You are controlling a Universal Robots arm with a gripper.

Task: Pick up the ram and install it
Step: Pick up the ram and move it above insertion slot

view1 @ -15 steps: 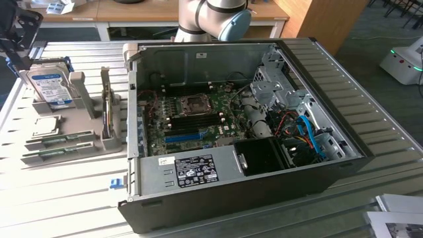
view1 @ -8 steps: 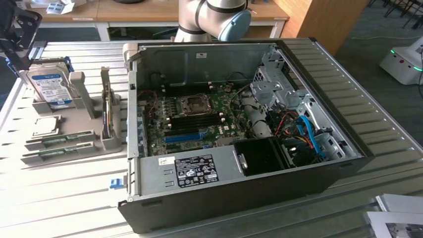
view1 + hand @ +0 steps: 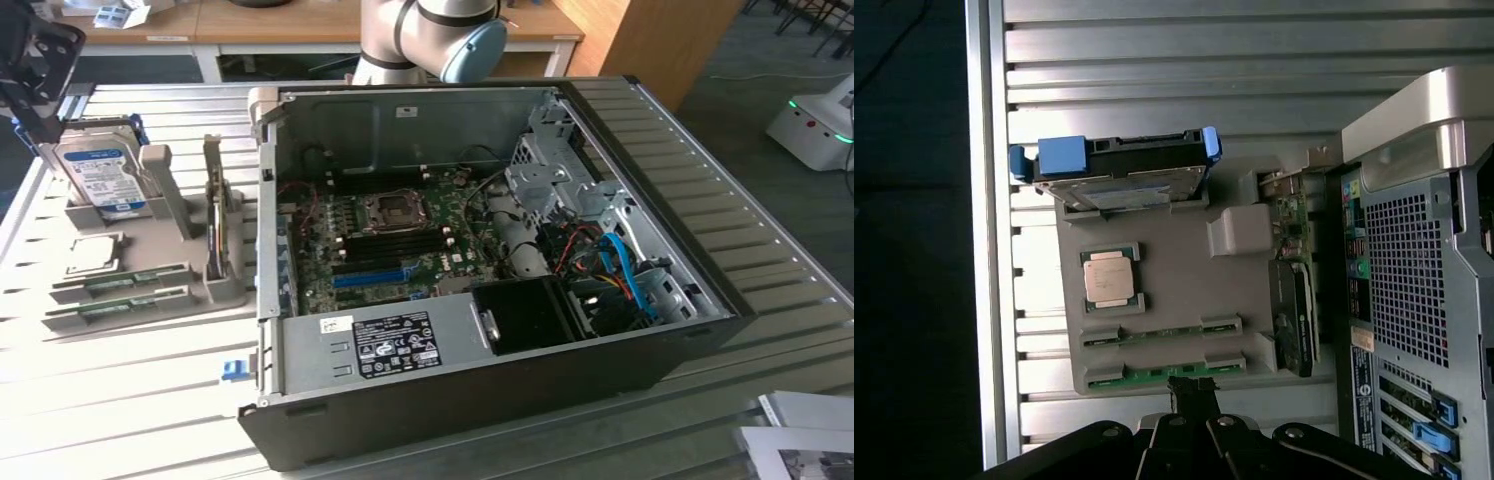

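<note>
From exterior view, can see ram (image 3: 123,281) resting in grey holder (image 3: 220,287) on surface (image 3: 134,400), beside open computer case (image 3: 467,400). From wrist view, can see hand (image 3: 1194,392) clenched and empty, hovering near ram. Could strike stick if lowered so clenched, and crack chips.

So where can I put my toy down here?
The table is bare in front of the gray holder, next to the computer case, and along the case's other side, the exterior view's right. The holder and the case's inside are crowded.
</note>
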